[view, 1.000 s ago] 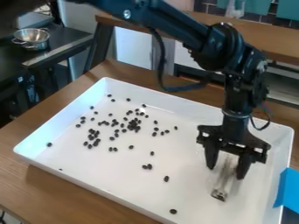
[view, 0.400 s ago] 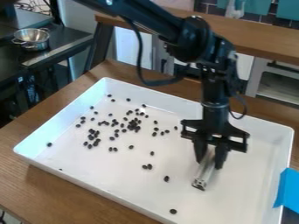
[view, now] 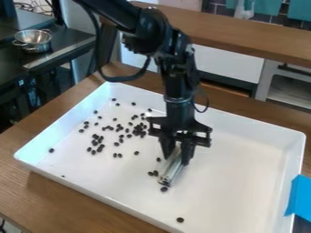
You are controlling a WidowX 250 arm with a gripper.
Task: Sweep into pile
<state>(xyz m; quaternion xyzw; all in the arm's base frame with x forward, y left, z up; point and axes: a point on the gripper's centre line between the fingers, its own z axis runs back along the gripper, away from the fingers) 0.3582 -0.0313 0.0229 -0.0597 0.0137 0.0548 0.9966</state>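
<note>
the white tray (view: 243, 191) is brightly lit; a soft shadow darkens the wooden table (view: 37, 193) beside it.

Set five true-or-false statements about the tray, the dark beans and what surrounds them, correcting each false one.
1. The gripper holds a metal bar over the tray. True.
2. All the dark beans sit in one tight pile. False: they are scattered, some lying alone.
3. A metal pot stands outside the tray. True.
4. The tray is round and black. False: it is white with four straight sides.
5. Blue material is at the picture's right edge. True.
</note>
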